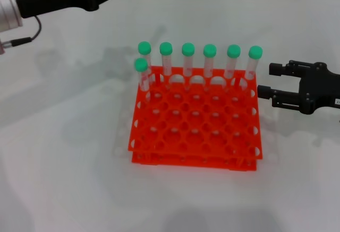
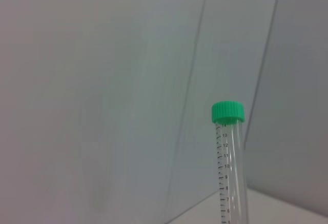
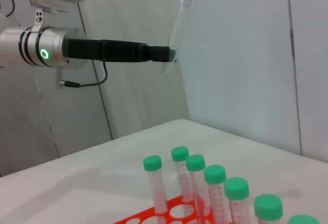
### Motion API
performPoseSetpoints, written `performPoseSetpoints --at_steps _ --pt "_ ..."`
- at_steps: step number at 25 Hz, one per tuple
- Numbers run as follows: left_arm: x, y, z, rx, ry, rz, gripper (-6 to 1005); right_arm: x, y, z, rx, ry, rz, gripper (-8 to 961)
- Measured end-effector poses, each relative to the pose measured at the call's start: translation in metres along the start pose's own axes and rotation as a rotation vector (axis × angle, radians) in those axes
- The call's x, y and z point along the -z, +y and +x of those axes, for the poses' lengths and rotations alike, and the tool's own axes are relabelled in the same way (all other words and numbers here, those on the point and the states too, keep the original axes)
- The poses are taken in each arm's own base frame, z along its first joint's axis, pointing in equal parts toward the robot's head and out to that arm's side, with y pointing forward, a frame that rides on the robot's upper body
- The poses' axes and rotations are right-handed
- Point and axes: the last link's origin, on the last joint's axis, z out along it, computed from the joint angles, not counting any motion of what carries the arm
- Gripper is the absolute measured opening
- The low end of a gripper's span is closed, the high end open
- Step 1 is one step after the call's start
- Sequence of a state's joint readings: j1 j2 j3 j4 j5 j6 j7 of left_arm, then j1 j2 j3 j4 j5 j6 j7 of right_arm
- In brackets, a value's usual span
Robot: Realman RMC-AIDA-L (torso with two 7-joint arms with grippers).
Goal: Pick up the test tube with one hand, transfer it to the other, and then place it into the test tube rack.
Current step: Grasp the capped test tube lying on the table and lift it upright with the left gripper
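The left tool (image 3: 166, 55) is raised high above the table (image 1: 64, 152), clamped on the lower part of the test tube (image 3: 180, 16) — the green cap points up and the tube leans a little. The right tool (image 1: 273, 80) waits low beside the orange rack (image 1: 196, 131), its fingers apart and empty. For a good handover, I think the right tool should rise and close on the bare middle of the tube, above the left fingers, before the left one lets go. The tube is well apart from the right tool now.
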State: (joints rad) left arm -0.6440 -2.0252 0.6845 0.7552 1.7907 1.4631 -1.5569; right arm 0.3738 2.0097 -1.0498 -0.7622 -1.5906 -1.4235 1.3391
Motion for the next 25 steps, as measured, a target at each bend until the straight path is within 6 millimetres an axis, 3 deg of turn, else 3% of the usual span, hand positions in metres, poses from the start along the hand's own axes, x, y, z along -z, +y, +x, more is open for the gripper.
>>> performPoseSetpoints --at_steps 18,25 --pt "-0.050 0.032 -0.025 -0.063 -0.016 -0.173 191 0.010 -0.006 -0.009 0.035 -0.011 0.025 675" --pt "-0.068 0.048 -0.037 -0.084 -0.101 -0.248 191 0.016 -0.009 -0.011 0.042 -0.019 0.048 675"
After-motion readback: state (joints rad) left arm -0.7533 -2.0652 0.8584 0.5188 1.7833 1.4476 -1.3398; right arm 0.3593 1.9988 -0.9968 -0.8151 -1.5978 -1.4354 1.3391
